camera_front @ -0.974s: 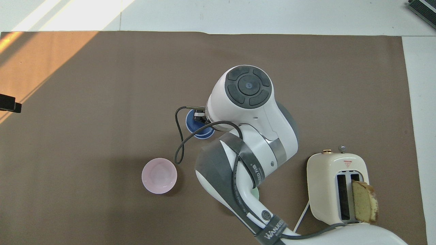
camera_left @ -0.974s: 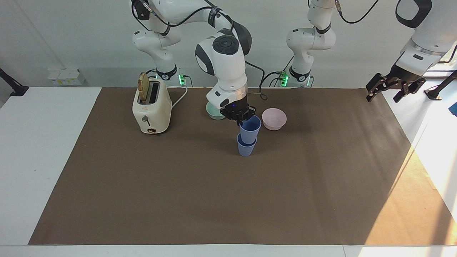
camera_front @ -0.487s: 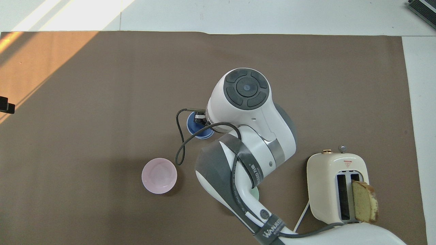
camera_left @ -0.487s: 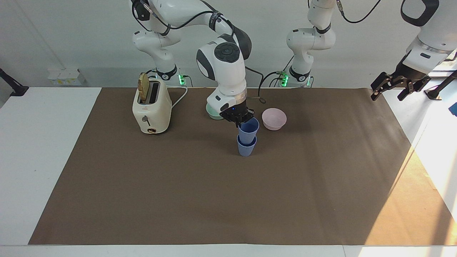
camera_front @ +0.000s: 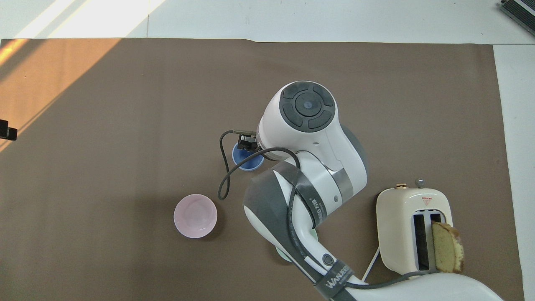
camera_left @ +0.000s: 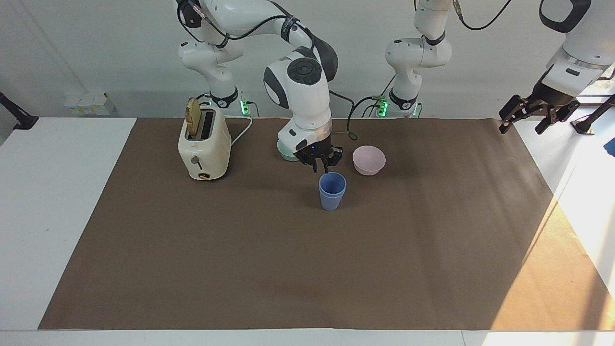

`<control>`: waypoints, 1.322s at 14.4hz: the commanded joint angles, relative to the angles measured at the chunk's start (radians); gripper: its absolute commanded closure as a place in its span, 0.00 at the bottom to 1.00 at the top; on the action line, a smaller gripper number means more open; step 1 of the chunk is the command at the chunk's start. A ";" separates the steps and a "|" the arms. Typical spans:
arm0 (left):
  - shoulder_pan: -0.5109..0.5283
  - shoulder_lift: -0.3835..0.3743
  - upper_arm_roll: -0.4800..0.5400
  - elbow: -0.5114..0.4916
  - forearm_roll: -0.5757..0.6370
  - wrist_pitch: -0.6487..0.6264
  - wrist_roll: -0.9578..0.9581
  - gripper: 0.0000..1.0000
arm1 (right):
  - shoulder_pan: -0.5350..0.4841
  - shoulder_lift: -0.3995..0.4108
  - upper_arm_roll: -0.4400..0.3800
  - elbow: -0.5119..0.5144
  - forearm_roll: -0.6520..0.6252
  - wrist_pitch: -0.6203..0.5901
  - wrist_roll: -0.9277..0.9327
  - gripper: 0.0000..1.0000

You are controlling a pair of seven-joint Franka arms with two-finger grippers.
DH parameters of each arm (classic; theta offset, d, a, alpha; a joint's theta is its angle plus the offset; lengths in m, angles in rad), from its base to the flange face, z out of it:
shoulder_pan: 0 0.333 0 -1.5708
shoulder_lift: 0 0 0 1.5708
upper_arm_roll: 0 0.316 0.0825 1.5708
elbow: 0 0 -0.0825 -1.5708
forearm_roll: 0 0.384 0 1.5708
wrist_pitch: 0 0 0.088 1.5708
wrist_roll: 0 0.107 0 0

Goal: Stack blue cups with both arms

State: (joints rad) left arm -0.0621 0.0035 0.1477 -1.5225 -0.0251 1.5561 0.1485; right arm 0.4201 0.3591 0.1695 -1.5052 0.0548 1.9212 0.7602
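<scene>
The two blue cups (camera_left: 332,191) stand nested, one inside the other, upright on the brown mat near the table's middle. In the overhead view the cups (camera_front: 245,162) are partly covered by the right arm. My right gripper (camera_left: 321,167) hangs just above the cups' rim, open and empty, apart from them. It shows as a black block over the cups in the overhead view (camera_front: 246,145). My left gripper (camera_left: 527,117) is open and empty, raised over the mat's edge at the left arm's end of the table, where it waits; only its tip (camera_front: 7,130) shows from overhead.
A pink bowl (camera_left: 368,160) sits beside the cups, nearer to the robots, toward the left arm's end. A teal bowl (camera_left: 286,151) is mostly hidden by the right arm. A cream toaster (camera_left: 204,146) with a bread slice (camera_left: 193,117) stands toward the right arm's end.
The upper cup has dropped fully into the lower one. My right gripper has let go of it. My left gripper has stayed over the mat's edge.
</scene>
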 commanded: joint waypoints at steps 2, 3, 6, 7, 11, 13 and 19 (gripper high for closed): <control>0.013 -0.005 -0.010 0.010 -0.001 -0.019 0.016 0.00 | -0.084 -0.051 0.001 0.014 -0.094 -0.079 -0.111 0.00; 0.013 -0.005 -0.010 0.010 -0.001 -0.016 0.019 0.00 | -0.115 -0.060 -0.001 0.028 -0.116 -0.115 -0.193 0.00; 0.013 -0.007 -0.010 0.008 -0.004 -0.016 0.020 0.00 | -0.214 -0.062 -0.002 0.088 -0.124 -0.215 -0.468 0.00; 0.013 -0.007 -0.010 0.008 -0.004 -0.018 0.020 0.00 | -0.249 -0.062 -0.002 0.098 -0.124 -0.238 -0.552 0.00; 0.013 -0.007 -0.008 0.008 -0.006 -0.014 0.020 0.00 | -0.325 -0.143 -0.004 0.109 -0.122 -0.301 -0.645 0.00; 0.013 -0.007 -0.008 0.008 -0.006 -0.014 0.019 0.00 | -0.375 -0.192 0.002 0.103 -0.113 -0.349 -0.656 0.00; 0.013 -0.007 -0.008 0.007 -0.006 -0.014 0.017 0.00 | -0.483 -0.272 -0.001 0.073 -0.006 -0.455 -0.687 0.00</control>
State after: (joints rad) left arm -0.0620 0.0030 0.1466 -1.5225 -0.0251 1.5561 0.1532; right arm -0.0045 0.1134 0.1580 -1.3907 -0.0101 1.4765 0.1090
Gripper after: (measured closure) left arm 0.000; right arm 0.000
